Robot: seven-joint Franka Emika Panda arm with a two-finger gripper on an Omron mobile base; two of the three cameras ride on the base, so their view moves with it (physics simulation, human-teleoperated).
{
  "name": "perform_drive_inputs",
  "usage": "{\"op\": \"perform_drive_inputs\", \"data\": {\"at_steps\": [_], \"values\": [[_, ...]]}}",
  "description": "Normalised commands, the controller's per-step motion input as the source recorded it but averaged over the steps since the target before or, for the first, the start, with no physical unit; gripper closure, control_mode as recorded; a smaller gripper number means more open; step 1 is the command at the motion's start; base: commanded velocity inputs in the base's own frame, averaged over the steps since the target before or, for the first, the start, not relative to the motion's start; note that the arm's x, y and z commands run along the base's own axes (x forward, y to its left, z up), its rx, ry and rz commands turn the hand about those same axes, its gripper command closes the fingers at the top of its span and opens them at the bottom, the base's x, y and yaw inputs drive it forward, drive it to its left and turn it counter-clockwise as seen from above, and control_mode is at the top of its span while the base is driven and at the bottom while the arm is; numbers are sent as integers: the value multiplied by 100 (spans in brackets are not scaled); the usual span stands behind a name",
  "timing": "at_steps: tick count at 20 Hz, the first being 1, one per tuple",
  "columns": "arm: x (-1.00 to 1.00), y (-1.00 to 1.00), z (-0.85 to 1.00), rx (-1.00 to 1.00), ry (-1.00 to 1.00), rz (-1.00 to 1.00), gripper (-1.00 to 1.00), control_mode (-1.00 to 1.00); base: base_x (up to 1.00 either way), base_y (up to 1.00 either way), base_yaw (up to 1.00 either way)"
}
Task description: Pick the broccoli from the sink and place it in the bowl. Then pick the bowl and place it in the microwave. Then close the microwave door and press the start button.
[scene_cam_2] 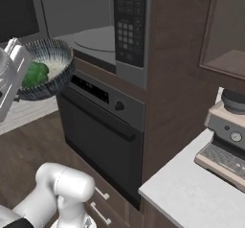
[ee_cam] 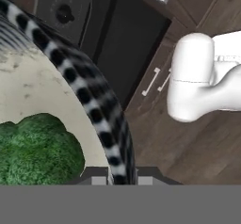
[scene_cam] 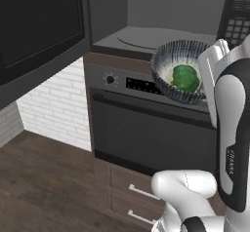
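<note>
At the far left of the left base view hangs the wide black microwave door with its dark glass window (scene_cam: 41, 29), swung open. Right of it, in the upper middle of the frame, lies the grey cavity of the black microwave with its round glass turntable (scene_cam: 156, 37). Below stands the black oven with a round knob and display strip (scene_cam: 146, 124).

Towards the upper right of that frame, the round dark grey bowl with fine pale radial stripes (scene_cam: 178, 70) hangs tilted in the air just in front of the cavity mouth, above the oven's top edge. The small bright green lumpy broccoli floret (scene_cam: 185, 77) lies in its pale speckled hollow.

In the hand view, the pincer (ee_cam: 117, 178) sits at the bottom middle, its two dark tips clenched astride the striped rim (ee_cam: 89, 96), one inside, one outside.

The bowl looks stiff and smooth, likely slippery at a thin rim grip, and moderately heavy for a one-sided hold, so it may swing or tip. The floret is light and loose; it could roll out if the tilt grows.
</note>
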Motion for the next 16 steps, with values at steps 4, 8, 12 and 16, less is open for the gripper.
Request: {"op": "perform_drive_inputs", "data": {"at_steps": [4,8,12,16], "values": [[43,0,44,-3,-8,0,100,-100,0,0,0],[45,0,25,-5,-24,0,100,-100,0,0,0],[56,0,19,-8,-27,-7,100,-100,0,0,0],[66,0,21,0,-9,-7,100,-100,0,0,0]]}}
